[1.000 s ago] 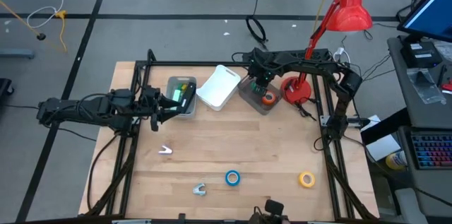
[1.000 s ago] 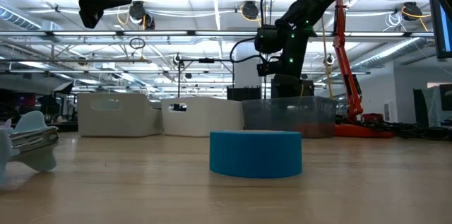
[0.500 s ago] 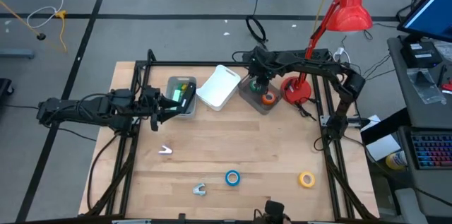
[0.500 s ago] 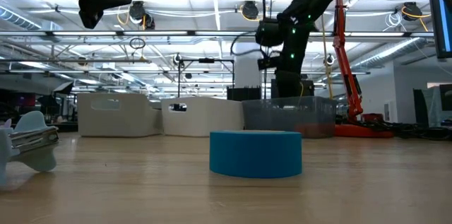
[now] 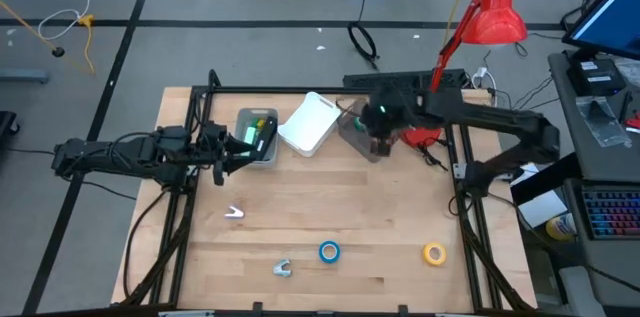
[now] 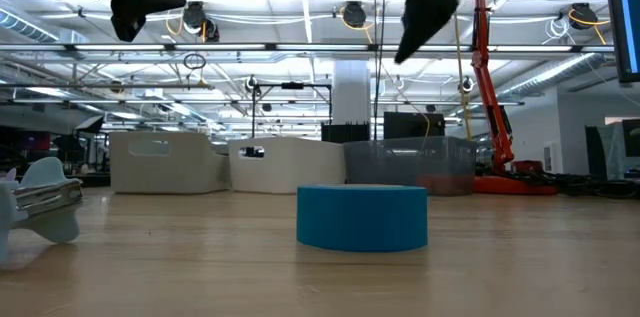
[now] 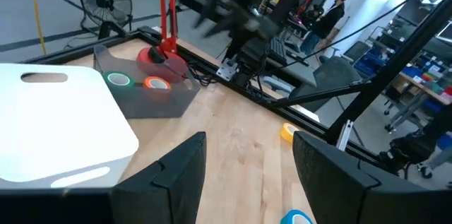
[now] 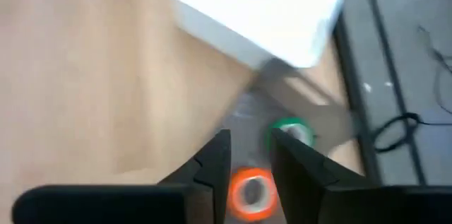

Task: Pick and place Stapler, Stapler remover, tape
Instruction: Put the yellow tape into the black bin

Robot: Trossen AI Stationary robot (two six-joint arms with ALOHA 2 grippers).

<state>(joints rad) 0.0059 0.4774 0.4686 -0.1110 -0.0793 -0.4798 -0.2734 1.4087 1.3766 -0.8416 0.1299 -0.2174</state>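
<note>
Nearest the camera end of the wooden table [image 5: 300,217], three task items lie loose: a blue tape roll [image 5: 329,251], a yellow tape roll [image 5: 433,253] well to its right, and a small grey stapler remover [image 5: 283,268] just left of the blue roll. A second small white piece [image 5: 234,213] lies farther up the table; what it is cannot be told.

Farther back, three bins stand in a row. The left grey bin [image 5: 256,138] holds a green-and-black object, possibly the stapler. The white bin [image 5: 309,123] sits in the middle. The clear bin [image 7: 152,93] holds an orange tape roll [image 8: 248,190] and a green tape roll [image 8: 289,133].

The left gripper [image 5: 222,149] hovers beside the grey bin, its fingers [image 7: 176,174] parted about halfway and empty. The right gripper [image 5: 381,127] hangs above the clear bin, its fingers [image 8: 212,164] narrowly parted with nothing between them.

Risks, as judgement: swinging out low, the right arm could clip the clear bin's wall and shift it. Reaching forward, a gripper could nudge a flat roll and send it sliding or rolling toward the table edge.

Compared with a second ago, the right arm has lifted and swung outward from the bin, while the left arm has not moved.
</note>
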